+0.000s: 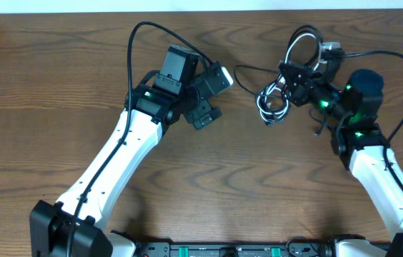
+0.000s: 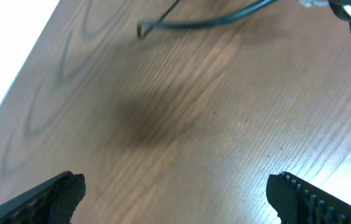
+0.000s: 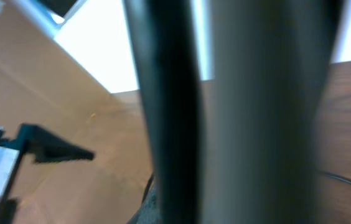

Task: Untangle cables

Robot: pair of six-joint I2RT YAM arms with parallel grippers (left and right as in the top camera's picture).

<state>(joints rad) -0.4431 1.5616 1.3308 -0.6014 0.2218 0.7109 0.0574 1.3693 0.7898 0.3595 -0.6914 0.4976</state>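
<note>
Left fingers (image 2: 51,196) are spread as wide as they go, one at each lower corner of the left wrist view, with only bare wood between them. They hold nothing. They hang over the surface (image 1: 58,107), at the end of the left arm (image 1: 116,157), which reaches from the near left corner toward the middle. They are apart from the cables (image 1: 273,100), which lie to their right.

Beyond these fingers a thin dark strand (image 2: 194,23) lies on the wood with a bend pointing left. From overhead, both sides of this strand run right from that bend into the tangle.

Right fingers (image 1: 292,80) are closed tight at the end of the right arm (image 1: 380,171), which comes up from the near right corner and bends left. Their tips sit in the tangle and appear to pinch it. Just left of the tips, and a little nearer, is a small bunch of black and white coils (image 1: 271,106). Whether it rests on the wood or hangs just above it cannot be told.

Farther back, a loop (image 1: 305,41) of black and pale cord arches past the right fingers toward the far edge of the surface. The right wrist view is filled by blurred dark and grey upright bands close to the lens. They are too blurred to identify.
</note>
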